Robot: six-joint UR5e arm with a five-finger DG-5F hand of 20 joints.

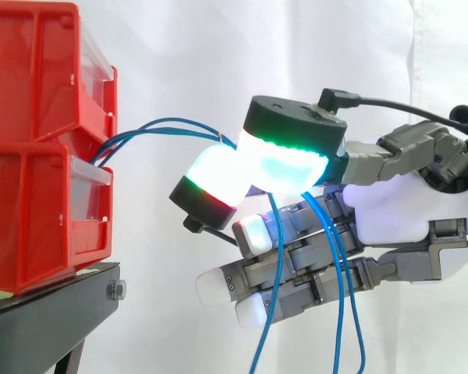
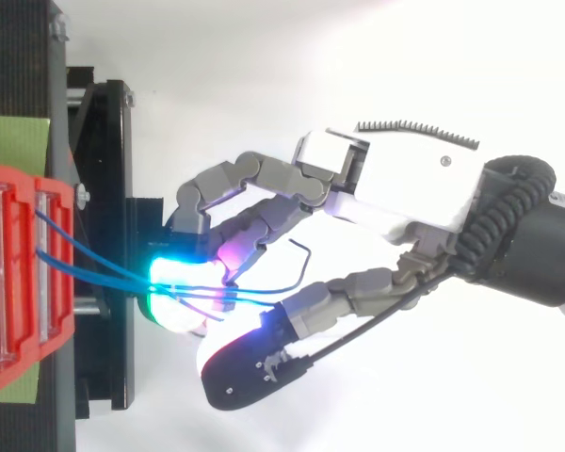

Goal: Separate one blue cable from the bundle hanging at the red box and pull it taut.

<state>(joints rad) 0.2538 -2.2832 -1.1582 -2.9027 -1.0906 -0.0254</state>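
Blue cables (image 1: pixel 175 131) arc from the red box (image 1: pixel 39 195) at frame left into a pinch between the glowing pads (image 1: pixel 285 167) of the hand (image 1: pixel 409 206) at centre, their ends hanging below; separation seems under way, and the next move calls for shedding extra strands and pulling rightward.

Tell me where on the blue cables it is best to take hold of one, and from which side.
Probably on the near-level stretch between the red bins and the hand, where the blue cables spread apart. Come from the side away from the bins, pads above and below one strand. Beyond the pads now pinching them, they hang loose.
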